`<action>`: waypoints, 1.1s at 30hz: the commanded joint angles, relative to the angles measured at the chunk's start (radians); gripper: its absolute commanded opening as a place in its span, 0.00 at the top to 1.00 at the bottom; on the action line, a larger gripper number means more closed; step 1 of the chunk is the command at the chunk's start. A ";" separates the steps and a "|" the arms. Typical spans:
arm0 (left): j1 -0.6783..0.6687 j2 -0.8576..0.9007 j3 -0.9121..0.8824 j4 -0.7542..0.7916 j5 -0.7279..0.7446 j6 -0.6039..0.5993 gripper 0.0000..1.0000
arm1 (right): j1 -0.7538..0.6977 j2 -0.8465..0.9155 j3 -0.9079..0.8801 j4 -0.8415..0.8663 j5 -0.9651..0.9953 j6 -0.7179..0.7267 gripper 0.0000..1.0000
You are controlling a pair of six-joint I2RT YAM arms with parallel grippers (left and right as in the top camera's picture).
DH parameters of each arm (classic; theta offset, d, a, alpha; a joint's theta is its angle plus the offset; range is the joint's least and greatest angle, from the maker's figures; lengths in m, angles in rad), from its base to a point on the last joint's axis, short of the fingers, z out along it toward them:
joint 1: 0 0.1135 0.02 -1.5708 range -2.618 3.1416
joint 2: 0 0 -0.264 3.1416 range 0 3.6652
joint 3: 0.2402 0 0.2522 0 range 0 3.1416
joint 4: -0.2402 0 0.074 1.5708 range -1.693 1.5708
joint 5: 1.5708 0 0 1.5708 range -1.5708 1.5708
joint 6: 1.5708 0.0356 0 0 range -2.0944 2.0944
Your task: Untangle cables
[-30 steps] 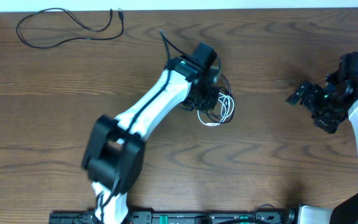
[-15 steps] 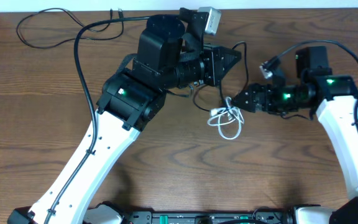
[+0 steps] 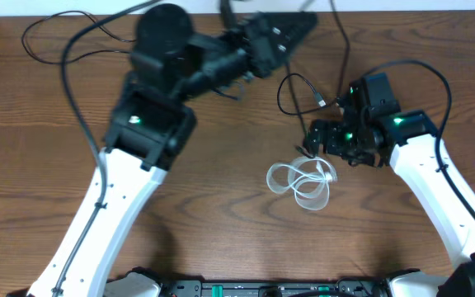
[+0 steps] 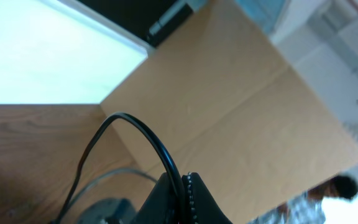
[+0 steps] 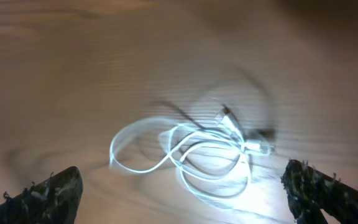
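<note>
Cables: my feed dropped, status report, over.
Left gripper shut on black cable, held high. Right gripper open over white cable, dropping toward table. Nothing blocking.

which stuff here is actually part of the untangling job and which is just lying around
Job: white cable; black cable in left fingers; second black cable, overhead view's top left.
Lying about: cardboard panel; arms' own thick cables.

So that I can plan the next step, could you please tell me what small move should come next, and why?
Probably the left fingers, shut on the raised black cable, should carry it sideways and lay it apart from the white cable. Its loose end hangs close to the open right fingers, just beyond the white coil, so the two could tangle.
</note>
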 commanded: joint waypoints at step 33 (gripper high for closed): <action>0.113 -0.046 0.012 -0.695 0.192 -0.034 0.92 | -0.051 -0.011 -0.037 0.821 -0.950 -0.138 0.01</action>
